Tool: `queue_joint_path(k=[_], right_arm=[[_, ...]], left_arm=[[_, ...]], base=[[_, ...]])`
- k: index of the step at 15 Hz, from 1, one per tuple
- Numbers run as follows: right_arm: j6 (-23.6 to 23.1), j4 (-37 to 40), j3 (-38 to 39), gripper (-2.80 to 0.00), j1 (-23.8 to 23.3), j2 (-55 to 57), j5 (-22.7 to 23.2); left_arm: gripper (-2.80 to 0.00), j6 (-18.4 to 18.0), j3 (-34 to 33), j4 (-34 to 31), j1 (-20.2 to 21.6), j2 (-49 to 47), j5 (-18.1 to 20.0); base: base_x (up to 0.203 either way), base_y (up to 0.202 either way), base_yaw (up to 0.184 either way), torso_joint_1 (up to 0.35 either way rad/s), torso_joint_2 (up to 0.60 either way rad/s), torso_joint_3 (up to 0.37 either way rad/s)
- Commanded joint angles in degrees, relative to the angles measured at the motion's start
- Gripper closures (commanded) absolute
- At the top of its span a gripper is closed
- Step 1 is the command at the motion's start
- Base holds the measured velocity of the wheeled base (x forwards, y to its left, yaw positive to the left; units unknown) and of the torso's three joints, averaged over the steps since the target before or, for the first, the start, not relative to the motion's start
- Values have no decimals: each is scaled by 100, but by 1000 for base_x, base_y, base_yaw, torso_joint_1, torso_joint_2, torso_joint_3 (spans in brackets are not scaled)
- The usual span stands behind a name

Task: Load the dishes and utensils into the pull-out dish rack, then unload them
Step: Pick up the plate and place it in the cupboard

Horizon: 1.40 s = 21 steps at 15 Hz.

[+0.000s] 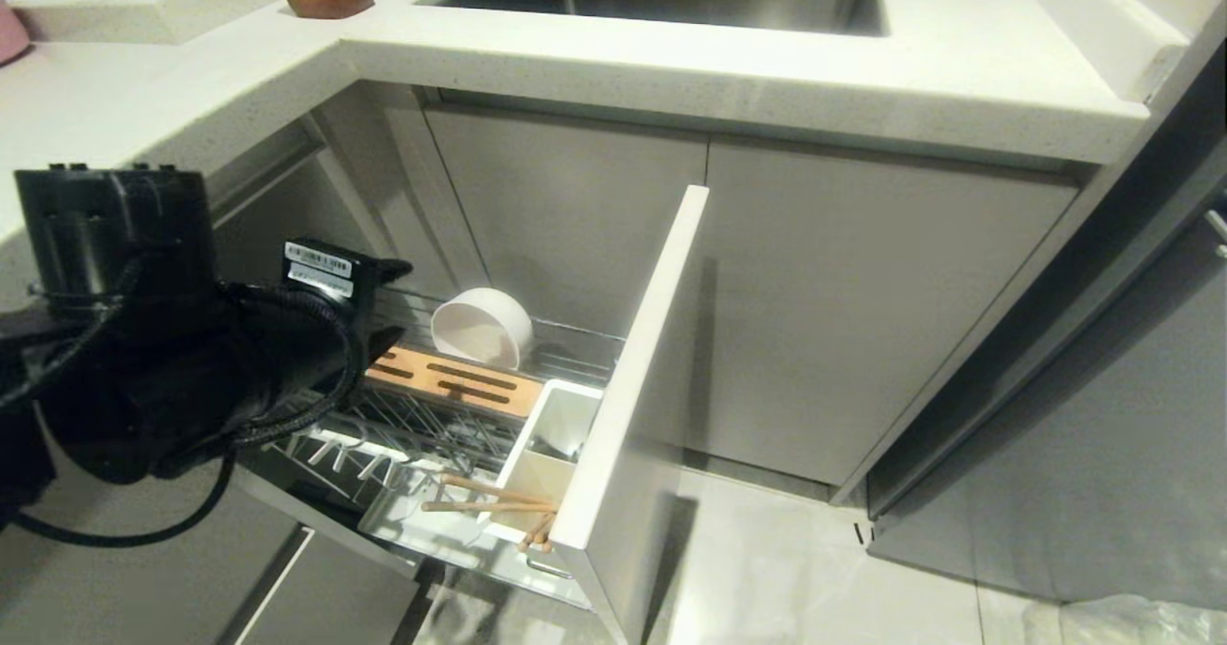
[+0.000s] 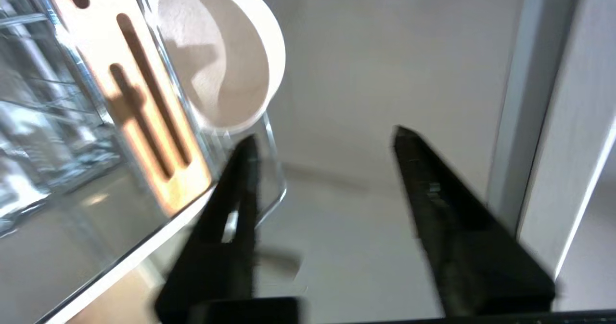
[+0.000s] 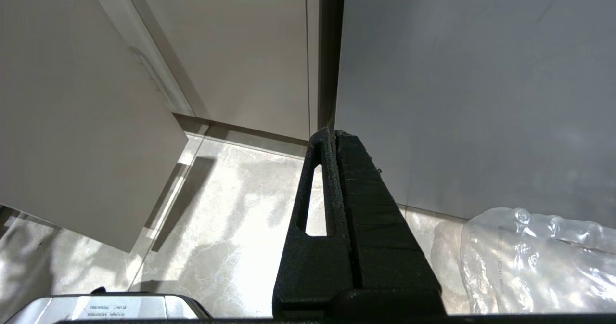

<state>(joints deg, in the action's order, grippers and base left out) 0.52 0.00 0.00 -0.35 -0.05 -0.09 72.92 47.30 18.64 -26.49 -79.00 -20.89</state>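
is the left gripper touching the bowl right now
Apart. The left wrist view shows the left gripper open and empty, with bare cabinet between its fingers and the bowl.

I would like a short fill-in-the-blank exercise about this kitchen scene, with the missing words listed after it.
1. The cream-white round bowl rests in the chrome wire pull-out dish rack, just behind the slotted strip made of ____.
2. The light-wood chopsticks lie across the ____ plastic utensil box.
3. The left gripper has its fingers ____, holding nothing.
4. The right gripper is ____.

Missing words: wood; white; open; shut
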Motion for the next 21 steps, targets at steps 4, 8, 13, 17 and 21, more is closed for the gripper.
queue_joint_path(k=[4,8,13,17,21], right_arm=[[1,0,0,0,0,5,0],[1,0,0,0,0,5,0],[1,0,0,0,0,5,0],[1,0,0,0,0,5,0],[1,0,0,0,0,5,0]], left_arm=[[0,-2569,503,-216,-1014,781,-98],[0,-5321,1305,-365,-1398,1033,-404],[0,-6929,2236,-432,29,1332,-1761],[0,-7145,2770,-1271,2374,1468,-1967],[0,-7541,2941,-2004,3259,1321,-2170]], base=[[0,0,0,0,0,0],[0,0,0,0,0,0],[0,0,0,0,0,0],[0,0,0,0,0,0],[0,0,0,0,0,0]])
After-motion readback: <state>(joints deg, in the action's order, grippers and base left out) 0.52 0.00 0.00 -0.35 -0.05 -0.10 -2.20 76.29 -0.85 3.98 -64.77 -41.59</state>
